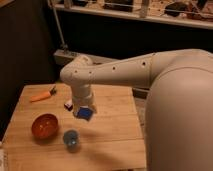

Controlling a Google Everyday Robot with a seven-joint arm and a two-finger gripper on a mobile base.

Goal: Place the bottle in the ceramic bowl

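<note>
Reaching in from the right edge of the pale wooden plank surface [115, 145], the thick white jointed robot arm [120, 72] bends down at its wrist, so that the gripper [83, 107] hangs over the middle of the surface, somewhat nearer the far edge than the near one. Whether the gripper is spread, closed or clamped on anything cannot be told, since the wrist hides most of it. A small flat blue square [85, 114] shows directly under the gripper; it cannot be told whether it belongs to the gripper or is a separate thing. The small white bottle with dark red marks [68, 104] appears just beside the wrist on the side toward the left edge. Whether it stands on the surface or touches the gripper cannot be told. The small round glossy orange-red ceramic bowl [45, 126] sits near the left edge, toward the near-left corner, apart from the bottle and with nothing visible inside. A bluish translucent cup [71, 138] stands just beside the bowl, closer to the near edge. A slim orange tapered item [42, 95] lies close to the far-left corner.
</note>
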